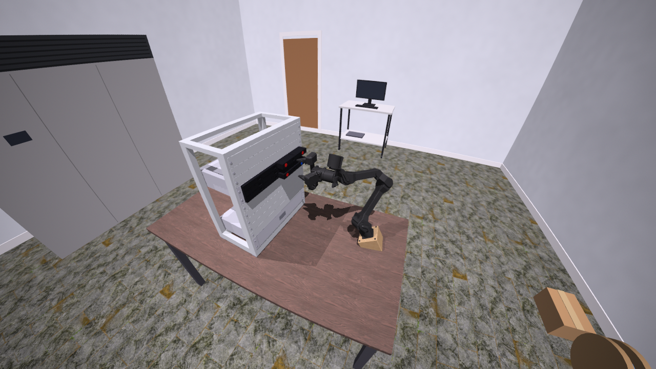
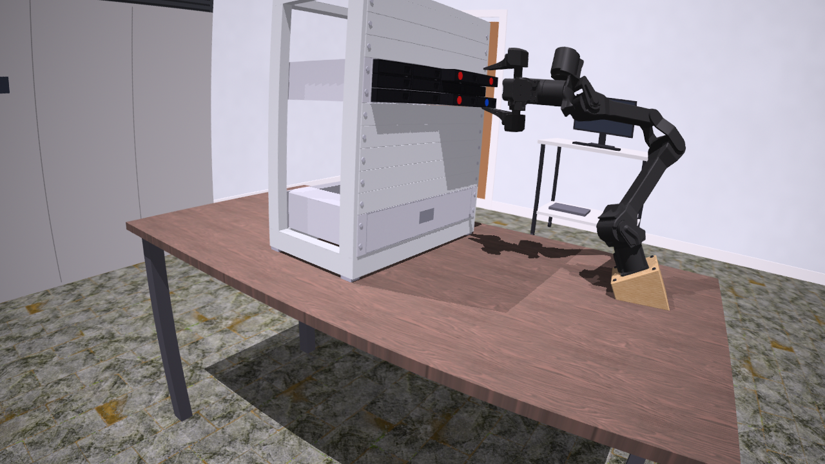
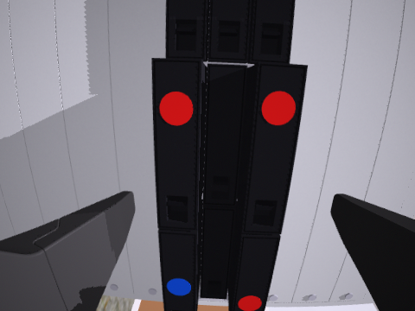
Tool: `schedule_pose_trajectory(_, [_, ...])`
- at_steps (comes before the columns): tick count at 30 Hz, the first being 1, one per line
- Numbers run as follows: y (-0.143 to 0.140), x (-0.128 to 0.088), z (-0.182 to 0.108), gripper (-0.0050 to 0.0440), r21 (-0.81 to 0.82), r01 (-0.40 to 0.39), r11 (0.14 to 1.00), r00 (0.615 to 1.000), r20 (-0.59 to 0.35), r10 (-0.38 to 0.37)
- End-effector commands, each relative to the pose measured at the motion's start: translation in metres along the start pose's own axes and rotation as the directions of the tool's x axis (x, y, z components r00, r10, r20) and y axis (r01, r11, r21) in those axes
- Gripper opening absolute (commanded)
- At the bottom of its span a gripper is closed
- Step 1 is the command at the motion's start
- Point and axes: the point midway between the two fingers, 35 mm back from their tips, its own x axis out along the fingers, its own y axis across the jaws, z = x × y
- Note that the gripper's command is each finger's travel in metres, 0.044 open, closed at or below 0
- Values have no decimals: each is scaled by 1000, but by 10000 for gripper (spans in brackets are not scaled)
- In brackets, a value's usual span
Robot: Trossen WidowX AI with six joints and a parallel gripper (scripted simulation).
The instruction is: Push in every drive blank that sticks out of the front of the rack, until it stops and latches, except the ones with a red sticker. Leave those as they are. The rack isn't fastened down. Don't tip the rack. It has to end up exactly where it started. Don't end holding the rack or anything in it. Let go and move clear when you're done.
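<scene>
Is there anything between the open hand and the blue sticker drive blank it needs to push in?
Nothing visible does. The open hand faces the rack front, with open air between it and the blue-sticker blank. Red-sticker blanks sit close beside and above, so contact must stay off them.

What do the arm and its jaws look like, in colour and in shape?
The arm is matt black all over, built of slim boxy links with rounded joints, and no loose cables or markings show. It stands on a light wooden wedge-shaped base. The gripper has two broad black jaws that taper to points; in the wrist view their inner faces look smooth and slightly glossy.
</scene>
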Motion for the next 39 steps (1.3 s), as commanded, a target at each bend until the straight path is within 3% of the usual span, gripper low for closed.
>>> schedule_pose_trajectory(1, [-11, -1, -8, 440, 26, 22, 999, 1000, -1, -22])
schedule_pose_trajectory(39, [-11, -1, -24, 440, 25, 24, 999, 1000, -1, -24])
